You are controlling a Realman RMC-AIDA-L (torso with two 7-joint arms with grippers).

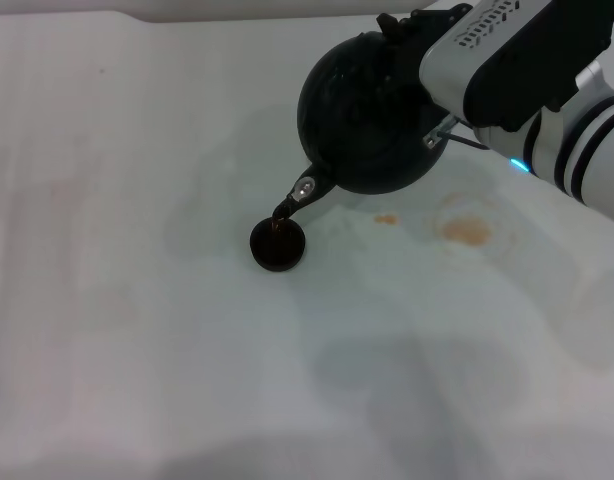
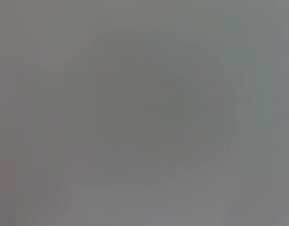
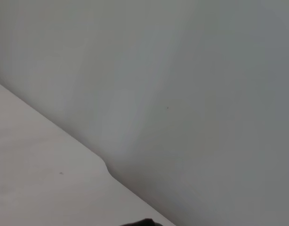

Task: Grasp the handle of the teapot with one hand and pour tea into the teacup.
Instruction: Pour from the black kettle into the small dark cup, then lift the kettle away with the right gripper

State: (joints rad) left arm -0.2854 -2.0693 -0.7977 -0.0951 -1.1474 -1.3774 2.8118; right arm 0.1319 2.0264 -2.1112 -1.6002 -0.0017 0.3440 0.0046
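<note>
The black round teapot (image 1: 367,115) hangs tilted above the white table, held from the upper right by my right gripper (image 1: 412,35), which is shut on the handle. The gripper and arm hide most of the handle. The silvery-tipped spout (image 1: 305,189) points down and to the left, just over the small dark teacup (image 1: 277,243). A thin stream of reddish-brown tea (image 1: 283,214) runs from the spout into the cup. The left gripper is out of view, and the left wrist view shows only a blank grey surface.
Orange-tan tea stains lie on the white tablecloth (image 1: 137,300) to the right of the cup: a large one (image 1: 465,230) and a small one (image 1: 385,219). The right wrist view shows the table edge (image 3: 102,162), a pale wall and a dark sliver (image 3: 140,222).
</note>
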